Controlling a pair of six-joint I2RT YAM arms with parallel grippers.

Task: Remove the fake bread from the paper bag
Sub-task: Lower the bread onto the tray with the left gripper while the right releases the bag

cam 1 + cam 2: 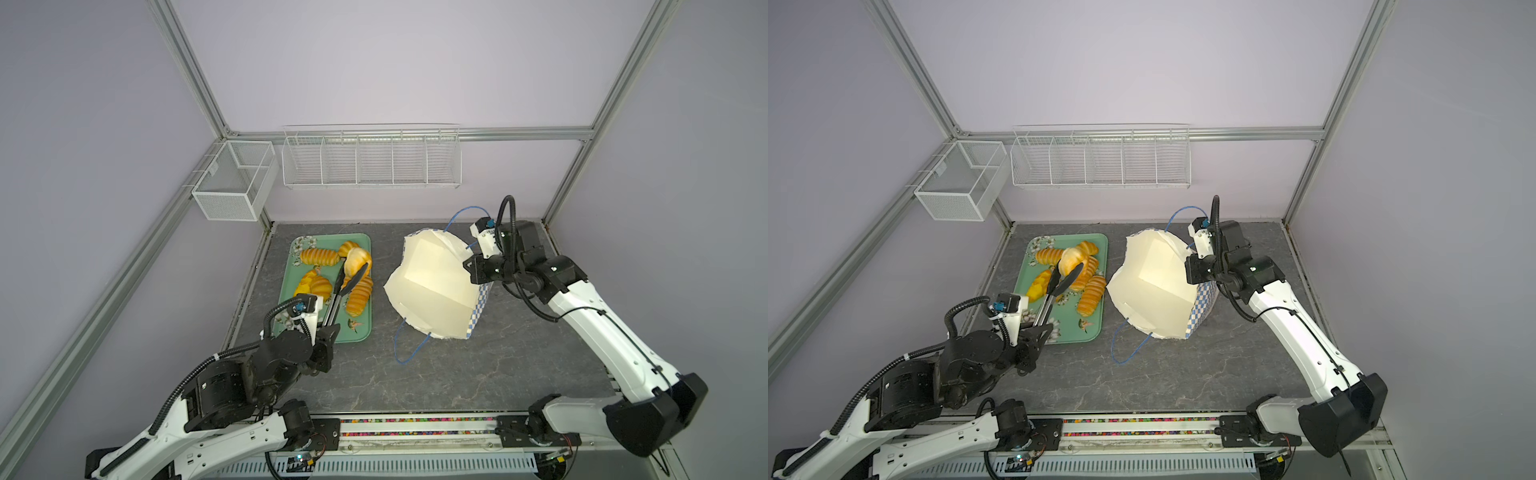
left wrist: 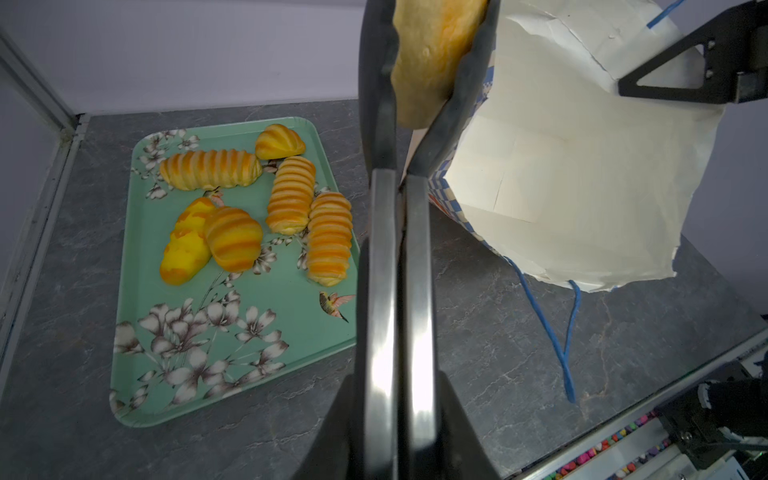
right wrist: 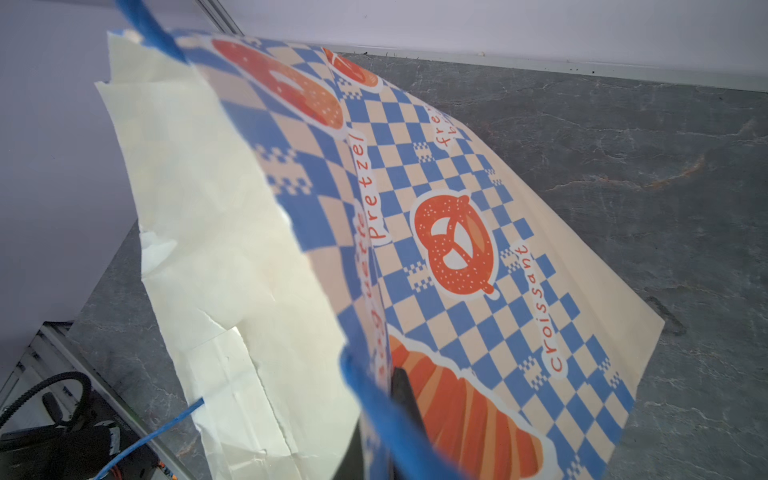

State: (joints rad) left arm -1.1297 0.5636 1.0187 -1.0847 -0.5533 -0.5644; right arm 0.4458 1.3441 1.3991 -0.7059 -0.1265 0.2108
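- My left gripper (image 1: 326, 328) is clamped on the tongs (image 1: 338, 291), which pinch a bun (image 1: 356, 262) above the tray (image 2: 137, 266) by the left edge of the counter (image 1: 457, 374).
- My right gripper (image 1: 473, 268) pinches the rim of the paper bag (image 1: 432, 286), mid-counter.
- The bun looks light, squashy and glossy; I'd squeeze its middle gently.

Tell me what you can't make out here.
- Held bread: left wrist view, top edge cuts it; tongs cover its sides.
- Right gripper: right wrist view, blurred handle and bag hide most of it.
- Tray: top view, left gripper covers a near corner.
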